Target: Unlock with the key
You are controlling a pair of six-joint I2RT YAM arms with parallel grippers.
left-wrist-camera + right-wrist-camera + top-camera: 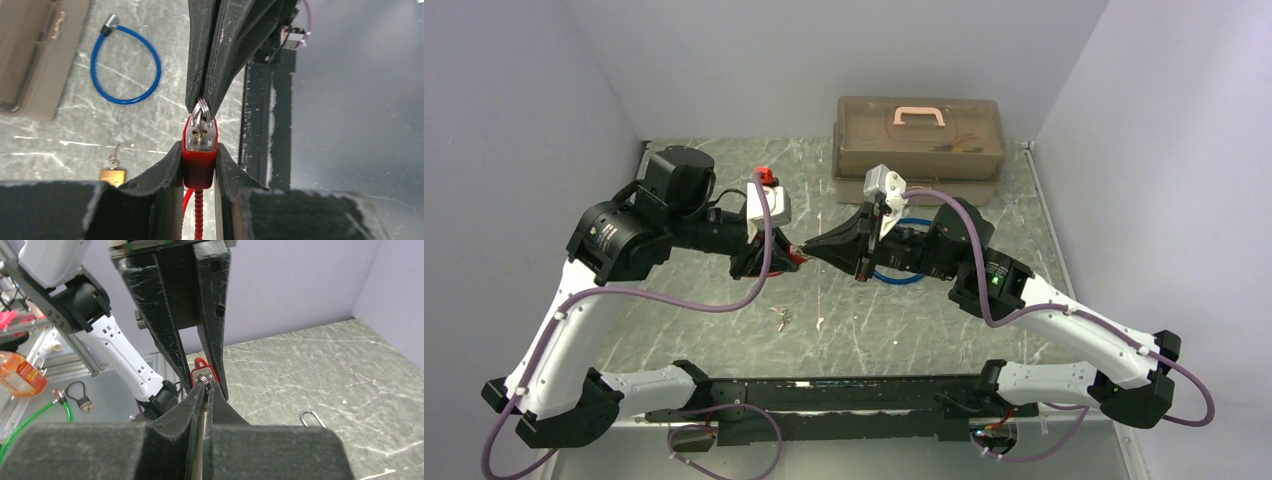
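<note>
Top view: I see the tinted box (919, 140) shut at the far edge of the table (1024, 260), its contents too murky to name. Both arms meet in front of it.

Left wrist: the left gripper (198, 156) clamps the red padlock (199, 167) by its sides, above the table. The key (200, 131) sits in its keyhole.

Right wrist: the right gripper (204, 388) is pinched tight on the key by its ring (202, 379).

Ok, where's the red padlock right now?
In the left wrist view the red padlock sits clamped in the left gripper, centre frame, with the right gripper pinching the key ring at its keyhole face.
</note>
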